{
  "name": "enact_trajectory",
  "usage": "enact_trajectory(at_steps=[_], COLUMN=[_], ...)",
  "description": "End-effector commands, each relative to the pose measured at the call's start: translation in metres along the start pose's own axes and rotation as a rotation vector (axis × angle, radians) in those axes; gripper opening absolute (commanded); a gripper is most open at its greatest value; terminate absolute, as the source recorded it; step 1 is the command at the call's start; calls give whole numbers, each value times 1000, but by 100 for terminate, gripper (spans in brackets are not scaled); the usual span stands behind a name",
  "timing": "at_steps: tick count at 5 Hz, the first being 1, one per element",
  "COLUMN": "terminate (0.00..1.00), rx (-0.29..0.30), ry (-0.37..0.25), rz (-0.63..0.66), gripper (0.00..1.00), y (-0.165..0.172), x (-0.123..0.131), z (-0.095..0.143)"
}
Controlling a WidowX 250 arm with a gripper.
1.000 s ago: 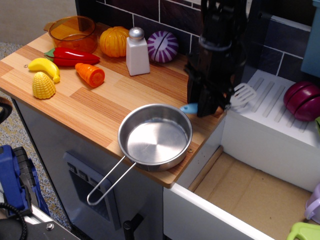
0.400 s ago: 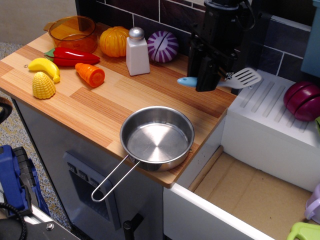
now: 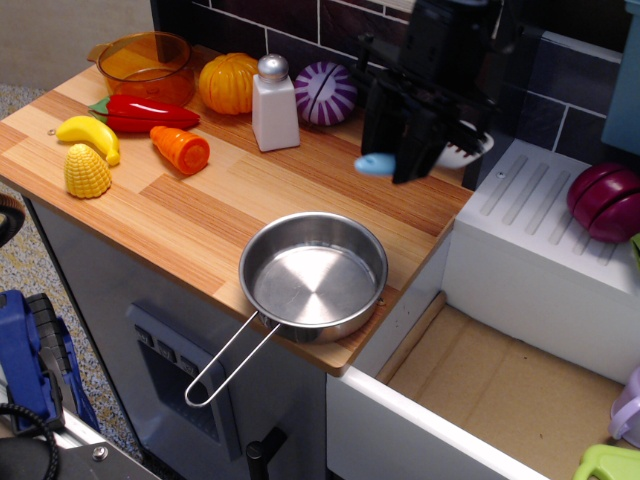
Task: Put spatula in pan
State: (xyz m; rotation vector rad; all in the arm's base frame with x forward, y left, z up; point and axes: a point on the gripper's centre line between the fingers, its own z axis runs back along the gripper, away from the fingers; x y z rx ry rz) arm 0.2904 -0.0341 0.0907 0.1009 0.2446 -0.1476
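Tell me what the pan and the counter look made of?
The pan looks like polished steel: shiny silver, mirror-like inside, with a thin wire handle. The counter looks like wood, or a wood-print laminate: light and darker grained planks with a smooth matte finish.

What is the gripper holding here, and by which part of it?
The gripper holds the spatula lifted above the counter, gripped around the middle of its handle. The blue handle end sticks out on one side and the slotted head on the other.
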Motion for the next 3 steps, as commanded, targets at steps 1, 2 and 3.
enact_trajectory(at_steps=[1,2,3], terminate=[0,0,100], rx=[16,40,38], ry=[-27,15,43], rz=[141,205,282], gripper=[0,0,0], y=[2,6,9], x=[-22,-40,-55], z=[17,10,6])
